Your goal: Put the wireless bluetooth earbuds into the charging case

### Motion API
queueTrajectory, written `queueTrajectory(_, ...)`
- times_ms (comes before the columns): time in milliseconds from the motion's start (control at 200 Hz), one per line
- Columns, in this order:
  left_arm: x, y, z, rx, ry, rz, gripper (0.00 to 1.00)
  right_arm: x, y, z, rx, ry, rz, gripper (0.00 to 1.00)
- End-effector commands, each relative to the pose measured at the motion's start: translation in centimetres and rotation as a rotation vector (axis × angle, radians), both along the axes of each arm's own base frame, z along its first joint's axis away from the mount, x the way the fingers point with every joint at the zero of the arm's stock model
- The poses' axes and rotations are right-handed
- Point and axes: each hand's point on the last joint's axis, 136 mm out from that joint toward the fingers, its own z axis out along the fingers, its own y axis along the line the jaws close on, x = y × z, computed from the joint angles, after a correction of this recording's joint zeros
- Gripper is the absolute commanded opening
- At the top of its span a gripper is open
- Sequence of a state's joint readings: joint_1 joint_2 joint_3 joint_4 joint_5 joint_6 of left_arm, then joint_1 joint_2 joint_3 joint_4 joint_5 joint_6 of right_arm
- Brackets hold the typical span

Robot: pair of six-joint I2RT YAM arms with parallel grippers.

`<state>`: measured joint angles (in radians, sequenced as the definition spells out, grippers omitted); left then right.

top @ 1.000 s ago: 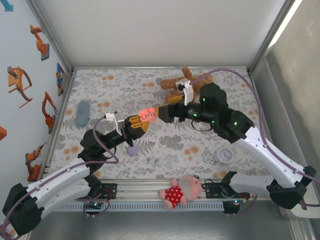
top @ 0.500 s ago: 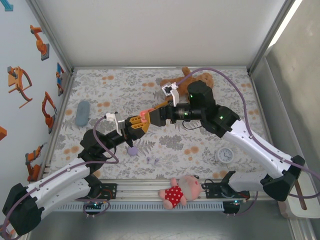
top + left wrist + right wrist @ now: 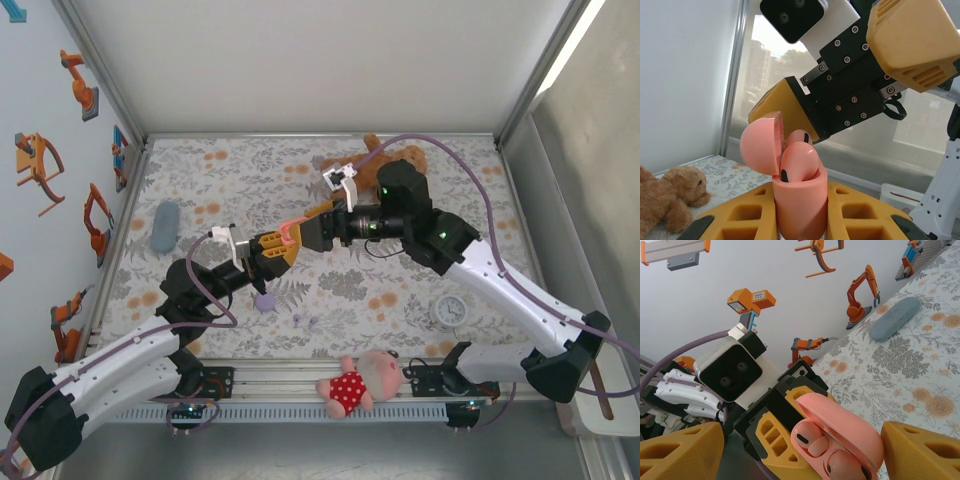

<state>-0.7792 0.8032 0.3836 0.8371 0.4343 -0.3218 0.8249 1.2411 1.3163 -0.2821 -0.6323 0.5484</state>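
Observation:
My left gripper (image 3: 280,246) is shut on a coral-pink charging case (image 3: 800,210) and holds it upright above the table. Its lid (image 3: 760,150) is swung open. Two pink earbuds sit in the case's sockets, one in front (image 3: 799,161) and one behind (image 3: 801,137). My right gripper (image 3: 306,231) is open and straddles the case (image 3: 840,432). One of its yellow fingers (image 3: 920,450) is close beside the lid and the other finger (image 3: 680,450) stands well clear. A lilac case (image 3: 265,301) and tiny lilac earbuds (image 3: 303,321) lie on the floral mat.
A grey-blue oblong case (image 3: 165,227) lies at the left of the mat. A brown teddy bear (image 3: 352,163) is at the back behind the right arm. A small white clock (image 3: 450,311) sits right of centre. A pig doll (image 3: 362,382) rests on the front rail.
My right gripper has swung left up to the held case and its jaws have narrowed a little. The left gripper and the case have stayed put.

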Motion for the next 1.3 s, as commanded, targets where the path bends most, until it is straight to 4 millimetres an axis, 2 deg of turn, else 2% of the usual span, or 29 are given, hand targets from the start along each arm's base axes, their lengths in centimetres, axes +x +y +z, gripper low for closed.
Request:
queueTrajectory(0, 0.2, 0.0, 0.5, -0.001, -0.007, 0.013, 0.0, -1.1, -0.6, 1.8, 0.046, -0.062, 0.033, 0.8)
queueTrajectory(245, 0.4, -0.1, 0.3, 0.001, -0.002, 0.018, 0.0, -1.2, -1.0, 1.5, 0.022, -0.074, 0.017, 0.78)
queueTrajectory(421, 0.3, -0.2, 0.4, 0.003, -0.001, 0.013, 0.0, -0.4, -1.5, 1.0, -0.019, -0.097, -0.032, 0.78)
queueTrajectory(651, 0.5, 0.0, -0.3, 0.016, 0.027, 0.026, 0.0, 0.8, -3.2, 1.2, -0.066, -0.179, -0.144, 0.79)
queueTrajectory(796, 0.6, 0.2, -1.0, 0.04, 0.052, 0.039, 0.0, 1.9, -4.4, 0.6, -0.112, -0.214, -0.235, 0.8)
queueTrajectory(946, 0.6, 0.5, -2.0, 0.068, 0.087, 0.053, 0.0, 3.0, -5.5, -0.6, -0.154, -0.241, -0.318, 0.81)
queueTrajectory(1122, 1.3, 1.4, -3.3, 0.1, 0.161, 0.117, 0.0, 3.2, -5.6, -1.7, -0.188, -0.244, -0.319, 0.81)
queueTrajectory(1297, 3.3, 2.9, -6.6, 0.197, 0.306, 0.262, 0.0, 3.6, -5.7, -2.3, -0.212, -0.236, -0.333, 0.8)
